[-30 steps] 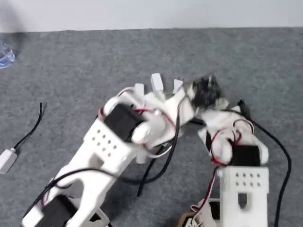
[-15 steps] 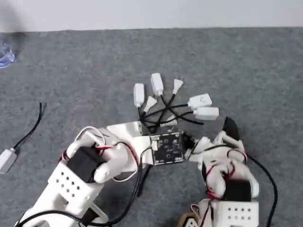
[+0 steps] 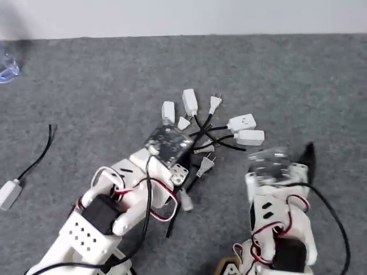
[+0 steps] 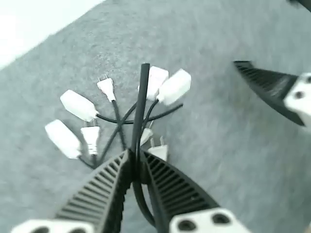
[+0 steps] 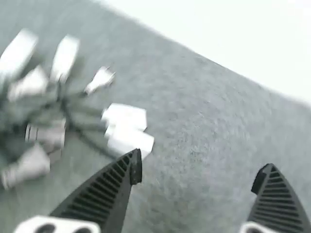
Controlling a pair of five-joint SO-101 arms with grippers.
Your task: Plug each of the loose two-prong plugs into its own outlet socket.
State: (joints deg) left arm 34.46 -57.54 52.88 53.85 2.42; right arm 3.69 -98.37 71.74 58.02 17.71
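Left end effector [image 4: 135, 161] pinches black cable [image 4: 142, 94]; right end effector [image 5: 201, 171] gapes wide.

Light was bright and flat all over, so the grey table [image 3: 86, 86] only got faint, soft shadows beside the arms. The white wall [image 3: 172, 17] was totally blown out, zero detail. In the right wrist view the plugs [image 5: 34, 82] were badly smeared. In the left wrist view the left pincer [image 4: 137, 158] and the cable [image 4: 142, 97] it pinched looked soft up close. The right arm [image 3: 269, 166] was streaky from above.
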